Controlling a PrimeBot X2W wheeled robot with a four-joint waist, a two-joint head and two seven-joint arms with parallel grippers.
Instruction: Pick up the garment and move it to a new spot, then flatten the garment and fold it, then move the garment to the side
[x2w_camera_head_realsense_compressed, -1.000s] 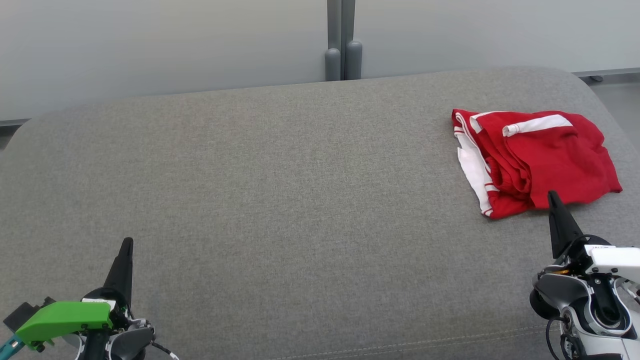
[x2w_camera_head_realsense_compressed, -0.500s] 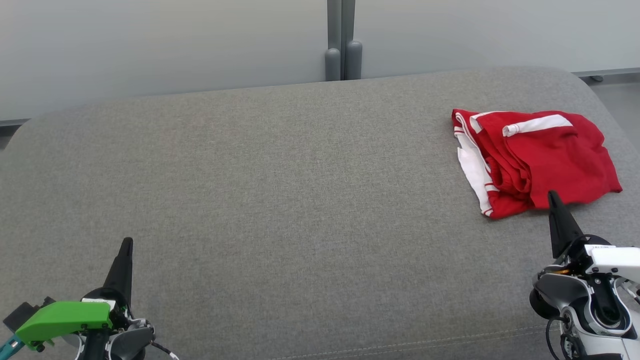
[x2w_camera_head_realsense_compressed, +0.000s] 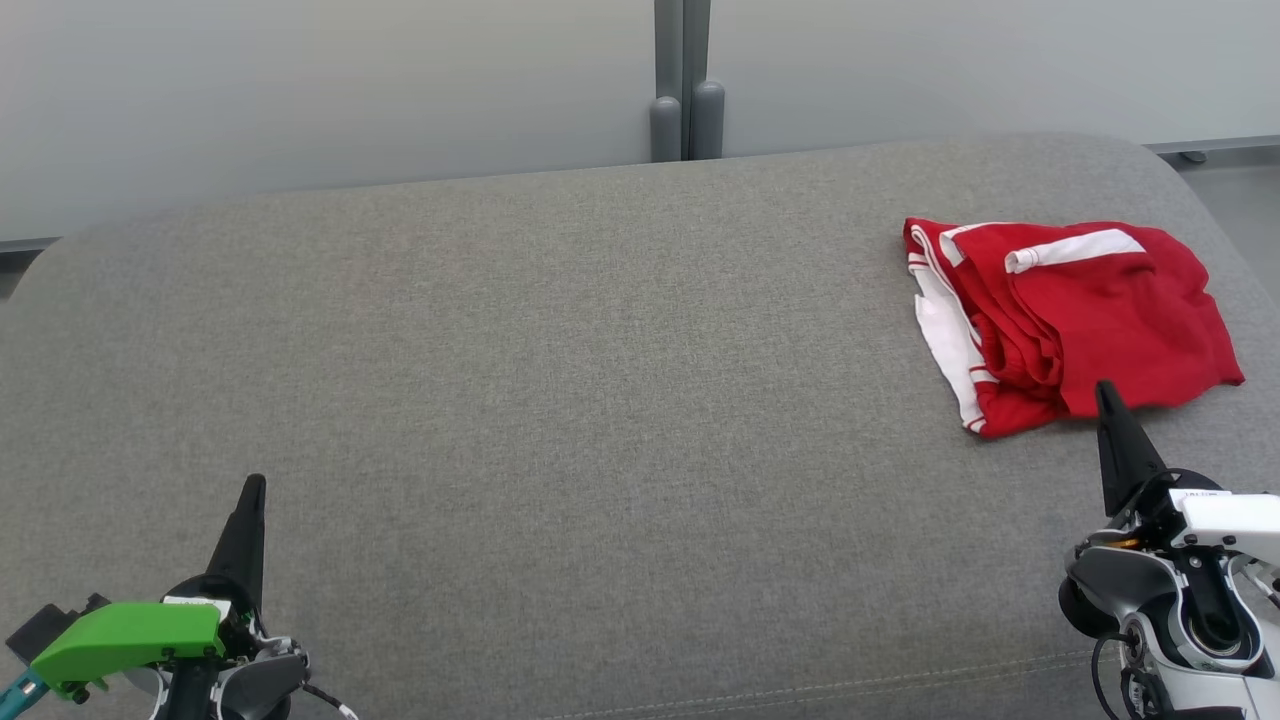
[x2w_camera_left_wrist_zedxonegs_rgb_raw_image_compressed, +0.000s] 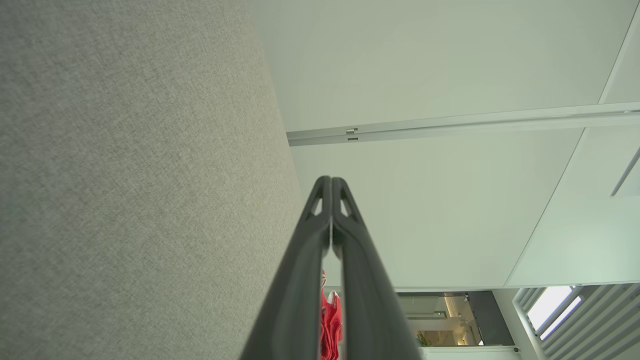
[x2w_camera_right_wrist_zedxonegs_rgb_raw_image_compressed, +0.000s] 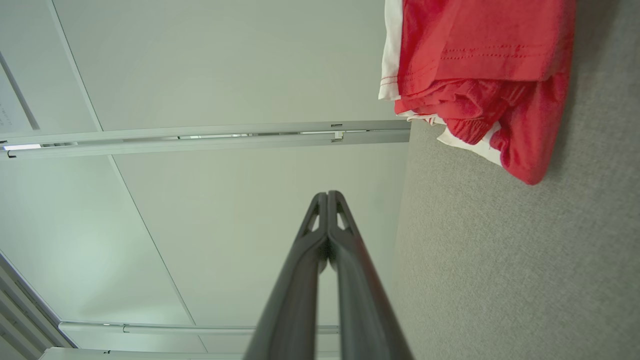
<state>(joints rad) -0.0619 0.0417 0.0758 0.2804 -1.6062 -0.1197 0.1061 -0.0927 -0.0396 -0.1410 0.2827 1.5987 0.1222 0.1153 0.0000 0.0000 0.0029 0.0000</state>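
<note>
While one red garment (x2w_camera_head_realsense_compressed: 1080, 310) with white trim is lying folded on the far right part of the grey cushion (x2w_camera_head_realsense_compressed: 600, 400) in the head view, two grippers are sitting near the bottom edge. The left gripper (x2w_camera_head_realsense_compressed: 256, 487) is well apart from the garment, and the right gripper (x2w_camera_head_realsense_compressed: 1103, 392) is pointing at its near hem. Each is showing as a single dark spike, so any gap is hard to judge there.

In the left wrist view, the left gripper (x2w_camera_left_wrist_zedxonegs_rgb_raw_image_compressed: 330, 180) is pressing its two fingers together, holding nothing. The garment (x2w_camera_left_wrist_zedxonegs_rgb_raw_image_compressed: 331, 320) is peeking out as a red sliver between them, mostly hidden.

In the right wrist view, the right gripper (x2w_camera_right_wrist_zedxonegs_rgb_raw_image_compressed: 328, 194) is likewise pressing its two fingers tip to tip, empty. The garment (x2w_camera_right_wrist_zedxonegs_rgb_raw_image_compressed: 480, 65) is lying ahead, cut off by the top edge.
</note>
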